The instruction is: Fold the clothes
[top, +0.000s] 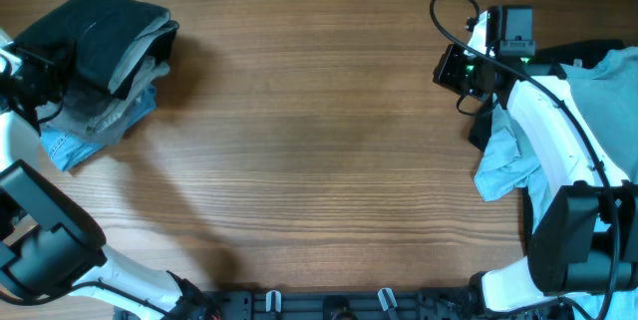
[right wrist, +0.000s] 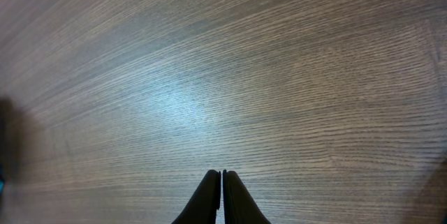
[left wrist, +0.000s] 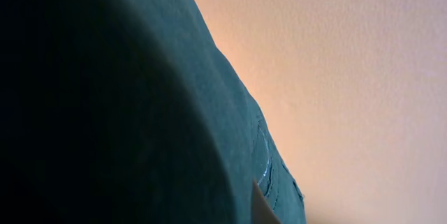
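**Two heaps of clothes, upper left and right edge**
Upper left: black garment [top: 95, 26] over a grey piece [top: 100, 111] and denim [top: 68, 148], three counted. Right edge: one T-shirt [top: 508, 160] over a dark piece [top: 588, 51]. All look soft, light and floppy, best pinched at a hem. Right gripper [right wrist: 221, 190] is pressed together and empty above the table [top: 319, 141]. Left gripper [top: 30, 69] is against dark cloth; I cannot tell its state.

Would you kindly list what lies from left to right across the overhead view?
Stack of folded clothes with a black garment on top → bare brown wooden table → right gripper, shut → crumpled pale blue T-shirt.
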`<state>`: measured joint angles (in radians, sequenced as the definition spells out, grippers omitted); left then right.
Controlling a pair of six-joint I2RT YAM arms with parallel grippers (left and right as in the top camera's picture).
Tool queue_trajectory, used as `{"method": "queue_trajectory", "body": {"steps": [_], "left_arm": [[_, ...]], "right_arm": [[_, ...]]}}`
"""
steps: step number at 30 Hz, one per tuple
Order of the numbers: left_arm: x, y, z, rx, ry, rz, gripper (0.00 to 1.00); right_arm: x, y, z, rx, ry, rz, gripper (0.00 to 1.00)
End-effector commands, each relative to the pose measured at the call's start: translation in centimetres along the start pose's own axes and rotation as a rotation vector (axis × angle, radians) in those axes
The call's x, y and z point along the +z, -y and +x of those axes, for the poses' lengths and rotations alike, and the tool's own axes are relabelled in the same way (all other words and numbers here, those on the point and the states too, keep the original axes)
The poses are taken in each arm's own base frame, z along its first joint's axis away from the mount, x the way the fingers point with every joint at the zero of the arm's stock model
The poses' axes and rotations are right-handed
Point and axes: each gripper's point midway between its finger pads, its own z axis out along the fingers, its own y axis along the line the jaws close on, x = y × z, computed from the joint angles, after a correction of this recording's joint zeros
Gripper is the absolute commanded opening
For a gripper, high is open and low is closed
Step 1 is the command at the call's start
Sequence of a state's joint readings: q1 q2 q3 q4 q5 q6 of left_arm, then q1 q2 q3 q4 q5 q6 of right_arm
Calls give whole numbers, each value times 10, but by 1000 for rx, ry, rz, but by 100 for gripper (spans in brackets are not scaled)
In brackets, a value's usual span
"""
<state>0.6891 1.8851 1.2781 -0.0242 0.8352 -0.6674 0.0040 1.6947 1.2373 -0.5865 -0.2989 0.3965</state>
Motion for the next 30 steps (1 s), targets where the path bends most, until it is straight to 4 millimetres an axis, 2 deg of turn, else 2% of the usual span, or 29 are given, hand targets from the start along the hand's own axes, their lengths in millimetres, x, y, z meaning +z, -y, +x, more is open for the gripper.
{"method": "queue_trajectory", "body": {"steps": [1, 4, 7, 10, 11, 12, 13, 14, 15, 17, 19, 23, 25, 27, 28, 29, 30], "left_arm": [[-22, 11, -17, 48, 30, 40, 4], [-34, -4, -22, -5, 36, 11, 4], [-44, -19, -16, -64, 8, -16, 13], [-61, -18, -14, -116, -21, 26, 12], [-67, -17, -16, -119, -13, 28, 13], [-70, -17, -18, -118, -6, 25, 18], [-77, -18, -20, -108, 5, 21, 38], [-83, -23, -20, -119, 7, 7, 78], [-88, -28, -18, -146, 3, -7, 100], [-101, -38, -16, -217, 3, -23, 100], [-115, -26, -20, -211, 19, 15, 100], [-169, 29, -41, -67, 164, 42, 100], [-185, 55, -53, 52, 281, -9, 100], [-174, 80, -46, 194, 287, -22, 100], [-155, 91, -31, 278, 236, -22, 100], [-139, 92, -18, 311, 195, -47, 79], [-124, 85, -7, 329, 166, -111, 77]], "right_arm": [[-2, -5, -1, -3, 6, -21, 7], [-2, -6, -3, -5, 13, -24, 7], [-2, -6, -4, -2, 15, -22, 7], [-2, -6, -4, -3, 15, -22, 8], [-2, -5, -4, -3, 16, -21, 10], [-2, -5, -4, -3, 17, -17, 11], [-2, -4, -4, -2, 17, -14, 11], [-2, -4, -4, -2, 17, -14, 14], [-2, -4, -4, -2, 18, -14, 16], [-2, -3, -4, -1, 20, -7, 18], [-2, -2, -2, 29, 9, -3, 20], [-2, -3, 1, 79, -3, -10, 21], [-2, -3, 1, 78, -3, -10, 21], [-2, -3, 1, 74, -3, -9, 22], [-2, -3, 1, 75, -2, -10, 22], [-2, -3, 0, 74, 1, -11, 22], [-2, -4, -1, 72, 5, -13, 22]]}}
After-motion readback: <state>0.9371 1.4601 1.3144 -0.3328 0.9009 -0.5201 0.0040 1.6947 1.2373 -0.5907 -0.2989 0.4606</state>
